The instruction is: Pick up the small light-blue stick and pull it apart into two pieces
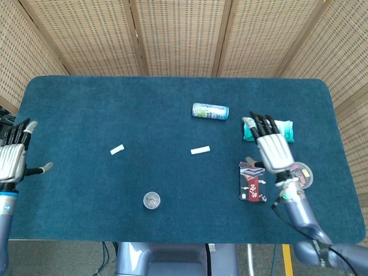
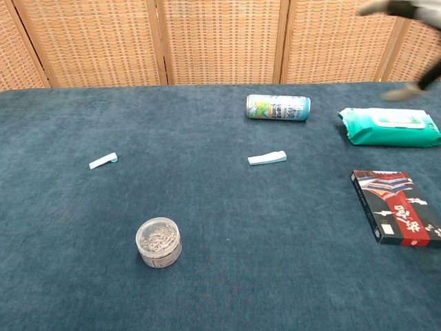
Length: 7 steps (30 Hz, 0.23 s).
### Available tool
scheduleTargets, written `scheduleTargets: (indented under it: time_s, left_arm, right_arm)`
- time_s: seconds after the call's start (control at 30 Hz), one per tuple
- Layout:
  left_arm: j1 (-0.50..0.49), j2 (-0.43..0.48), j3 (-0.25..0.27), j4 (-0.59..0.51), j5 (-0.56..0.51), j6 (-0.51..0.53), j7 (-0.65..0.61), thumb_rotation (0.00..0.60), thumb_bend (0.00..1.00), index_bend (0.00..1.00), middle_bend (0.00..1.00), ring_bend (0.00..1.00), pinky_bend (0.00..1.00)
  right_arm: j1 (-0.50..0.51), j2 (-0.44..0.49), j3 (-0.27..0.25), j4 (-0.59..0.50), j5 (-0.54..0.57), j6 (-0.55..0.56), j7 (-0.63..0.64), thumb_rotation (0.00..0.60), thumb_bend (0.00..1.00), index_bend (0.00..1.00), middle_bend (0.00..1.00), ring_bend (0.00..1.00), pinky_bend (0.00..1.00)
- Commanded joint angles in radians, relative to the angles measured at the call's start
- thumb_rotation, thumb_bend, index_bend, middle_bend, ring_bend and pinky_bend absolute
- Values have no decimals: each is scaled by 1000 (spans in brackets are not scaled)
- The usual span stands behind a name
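Note:
Two pale light-blue stick pieces lie apart on the blue cloth. The shorter piece is left of centre; the longer piece lies near the middle. My left hand hovers at the table's far left edge, fingers spread, holding nothing. My right hand is raised over the right side, above the wipes pack and the box, fingers spread and empty. In the chest view only its fingertips show at the top right corner.
A lying can is behind the longer piece. A teal wipes pack, a black-and-red box and a round tub of colourful bits sit at right. A small clear jar stands near the front.

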Motion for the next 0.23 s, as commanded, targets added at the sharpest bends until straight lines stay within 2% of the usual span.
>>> scheduleTargets:
  time_s: [0.03, 0.23]
  left_arm:
    - [113, 49, 61, -42, 53, 108, -113, 600, 0, 0, 0, 0, 0]
    - [214, 22, 119, 0, 165, 235, -170, 600, 0, 0, 0, 0, 0]
  right_arm:
    - [-159, 78, -99, 123, -114, 142, 151, 600, 0, 0, 0, 0, 0]
    - [-323, 85, -136, 222, -182, 313, 265, 600, 0, 0, 0, 0, 0]
